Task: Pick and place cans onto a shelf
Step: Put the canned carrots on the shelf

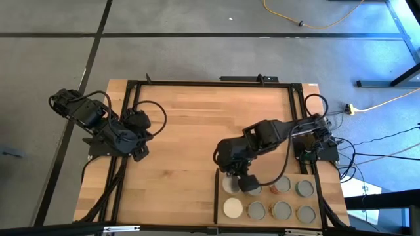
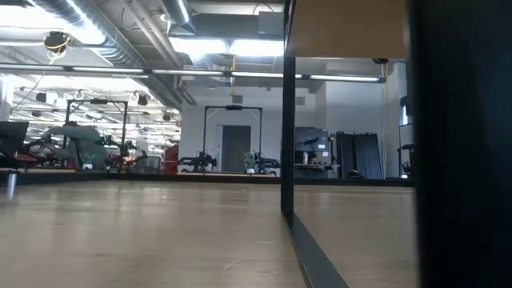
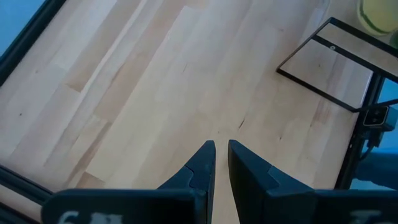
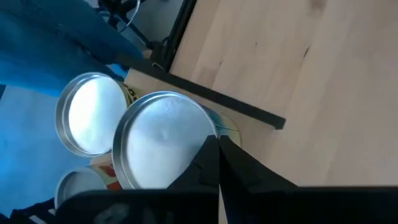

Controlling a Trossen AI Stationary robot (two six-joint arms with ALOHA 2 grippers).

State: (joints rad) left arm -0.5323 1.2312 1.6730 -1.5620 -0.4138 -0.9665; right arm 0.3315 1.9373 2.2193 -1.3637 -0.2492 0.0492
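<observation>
The shelf [image 1: 294, 200], a light-wood panel with a thin black strip [image 1: 216, 196] along its left side, lies at the table's near right. Several cans stand on it in two rows: a cream-topped one [image 1: 233, 208], grey-topped ones [image 1: 282, 210] and a reddish one [image 1: 270, 190]. My right gripper [image 1: 246, 183] is shut over the far row's left end; in its wrist view the fingertips [image 4: 217, 149] show against a grey-topped can [image 4: 165, 140], with two more cans [image 4: 93, 121] beside it. My left gripper [image 3: 221, 155] waits over the table's left part, shut to a thin slit and holding nothing. My right gripper's shut fingertips slant down from the far side and show over the rim [image 4: 208, 127] of the grey-topped can. Whether they touch the can, I cannot tell. The can stands upright on the shelf.
Bare wooden tabletop [image 1: 190, 124] spreads between the two arms and toward the far edge. A black frame [image 1: 210, 82] runs around the table. Cables [image 1: 328, 141] lie by the right arm's base. The low view shows the tabletop, a black upright [image 2: 288, 112] and the room beyond.
</observation>
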